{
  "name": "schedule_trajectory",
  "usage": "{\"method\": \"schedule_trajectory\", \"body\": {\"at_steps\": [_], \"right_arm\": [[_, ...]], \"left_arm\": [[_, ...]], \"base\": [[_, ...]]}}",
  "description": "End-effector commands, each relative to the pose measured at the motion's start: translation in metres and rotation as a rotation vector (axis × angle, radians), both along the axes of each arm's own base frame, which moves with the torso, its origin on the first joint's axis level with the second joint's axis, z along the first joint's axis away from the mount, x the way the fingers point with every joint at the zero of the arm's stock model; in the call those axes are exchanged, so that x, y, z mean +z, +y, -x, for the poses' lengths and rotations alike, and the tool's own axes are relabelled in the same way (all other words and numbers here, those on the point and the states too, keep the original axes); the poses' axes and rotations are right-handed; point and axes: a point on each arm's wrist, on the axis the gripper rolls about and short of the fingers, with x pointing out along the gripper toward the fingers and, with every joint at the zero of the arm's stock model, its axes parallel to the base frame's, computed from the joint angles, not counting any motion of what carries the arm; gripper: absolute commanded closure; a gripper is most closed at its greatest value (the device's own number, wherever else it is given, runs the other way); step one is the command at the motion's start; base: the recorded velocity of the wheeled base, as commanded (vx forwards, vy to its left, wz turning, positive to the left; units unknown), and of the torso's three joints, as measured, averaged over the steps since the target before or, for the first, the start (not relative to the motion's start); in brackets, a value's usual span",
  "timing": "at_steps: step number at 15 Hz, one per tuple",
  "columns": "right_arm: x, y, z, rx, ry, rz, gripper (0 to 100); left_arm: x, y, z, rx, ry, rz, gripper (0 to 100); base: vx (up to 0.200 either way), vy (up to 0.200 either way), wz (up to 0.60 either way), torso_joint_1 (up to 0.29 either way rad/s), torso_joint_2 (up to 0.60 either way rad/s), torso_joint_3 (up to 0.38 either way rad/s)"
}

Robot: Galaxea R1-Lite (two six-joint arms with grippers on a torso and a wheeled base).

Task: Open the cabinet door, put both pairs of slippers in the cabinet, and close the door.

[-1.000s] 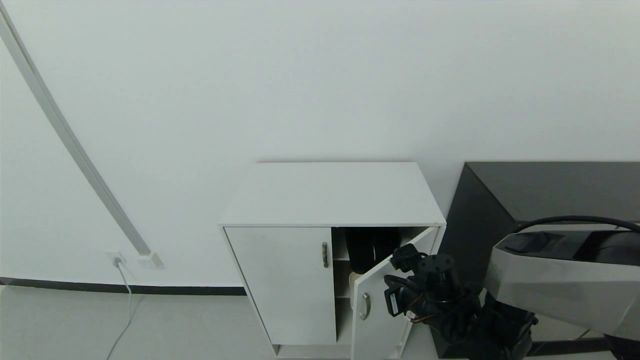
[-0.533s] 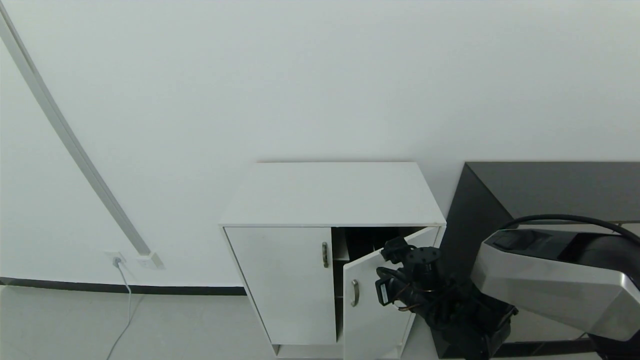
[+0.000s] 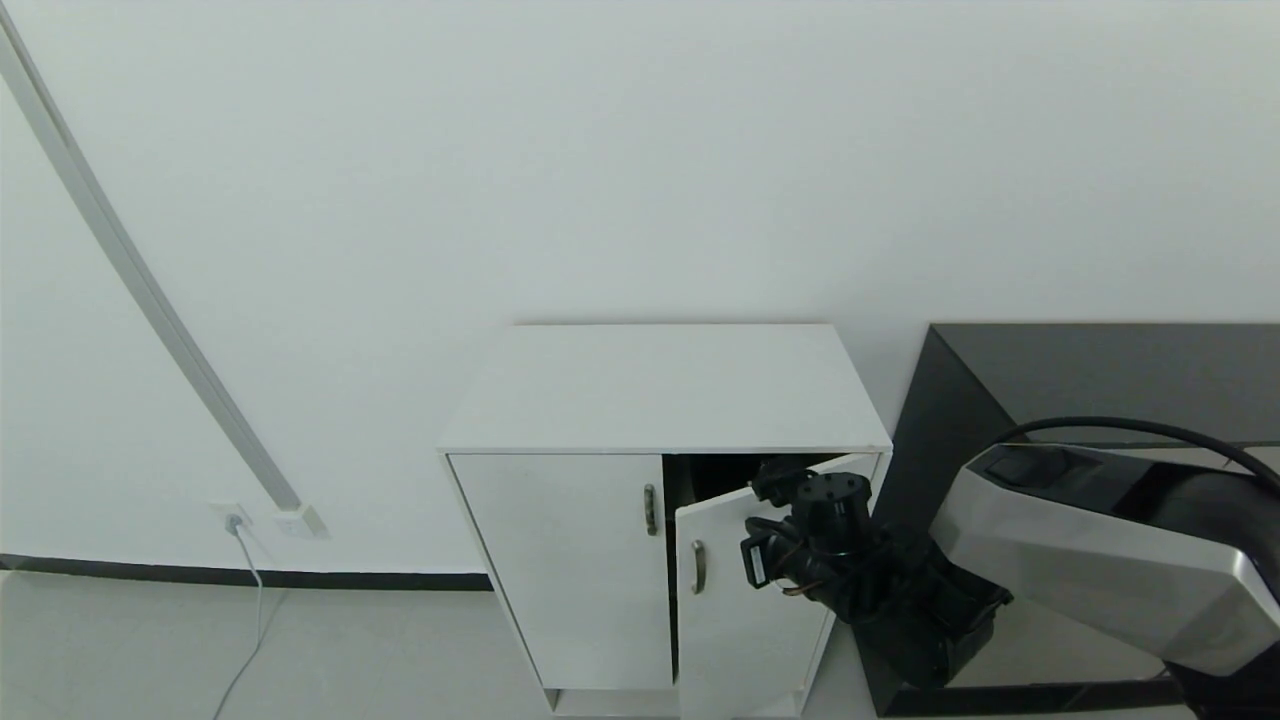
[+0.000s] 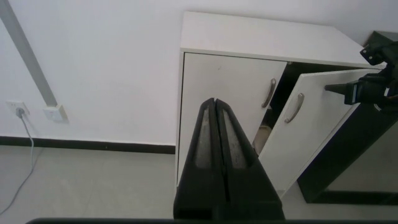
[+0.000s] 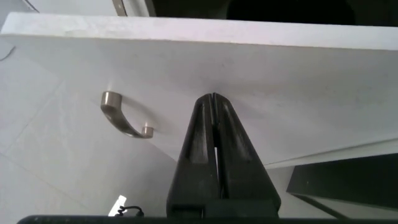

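The white cabinet [image 3: 660, 390] stands against the wall with its left door [image 3: 560, 560] closed. Its right door [image 3: 740, 620] hangs a little ajar, leaving a narrow dark gap along the top and beside the handle [image 3: 697, 566]. My right gripper [image 3: 770, 482] is shut, its tips [image 5: 214, 98] pressed against the door's outer face [image 5: 298, 93] beside the metal handle [image 5: 124, 118]. My left gripper [image 4: 214, 104] is shut on nothing and held in the air in front of the cabinet [image 4: 249, 37]. Something beige [image 4: 264, 132] shows through the gap, too little to name.
A black piece of furniture [image 3: 1000, 380] stands close against the cabinet's right side. On the wall to the left are a slanting conduit [image 3: 130, 270] and a socket with a white cable [image 3: 240, 540] running down to the grey floor [image 3: 300, 650].
The right door has swung from about half open to nearly closed, with my right gripper following it toward the cabinet. The black slippers seen inside earlier are now mostly hidden behind the door.
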Motion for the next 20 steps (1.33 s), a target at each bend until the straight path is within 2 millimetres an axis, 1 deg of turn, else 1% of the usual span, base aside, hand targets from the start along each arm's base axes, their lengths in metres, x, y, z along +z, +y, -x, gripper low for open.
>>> {"method": "schedule_trajectory", "body": {"at_steps": [1,7,11,15,20], "right_arm": [[0.004,0.001,-0.006,-0.007,-0.017,-0.011,100],[0.01,0.005,-0.012,-0.007,-0.028,-0.019,100],[0.011,0.003,-0.016,-0.016,-0.028,-0.019,100],[0.015,0.004,-0.019,-0.017,-0.033,-0.023,100],[0.018,0.01,-0.029,-0.021,-0.039,-0.024,100]], "left_arm": [[0.0,0.0,0.0,0.0,0.0,0.0,100],[0.0,0.0,0.0,0.0,0.0,0.0,100],[0.0,0.0,0.0,0.0,0.0,0.0,100],[0.0,0.0,0.0,0.0,0.0,0.0,100],[0.0,0.0,0.0,0.0,0.0,0.0,100]], "base": [[0.0,0.0,0.0,0.0,0.0,0.0],[0.0,0.0,0.0,0.0,0.0,0.0],[0.0,0.0,0.0,0.0,0.0,0.0],[0.0,0.0,0.0,0.0,0.0,0.0],[0.0,0.0,0.0,0.0,0.0,0.0]]}}
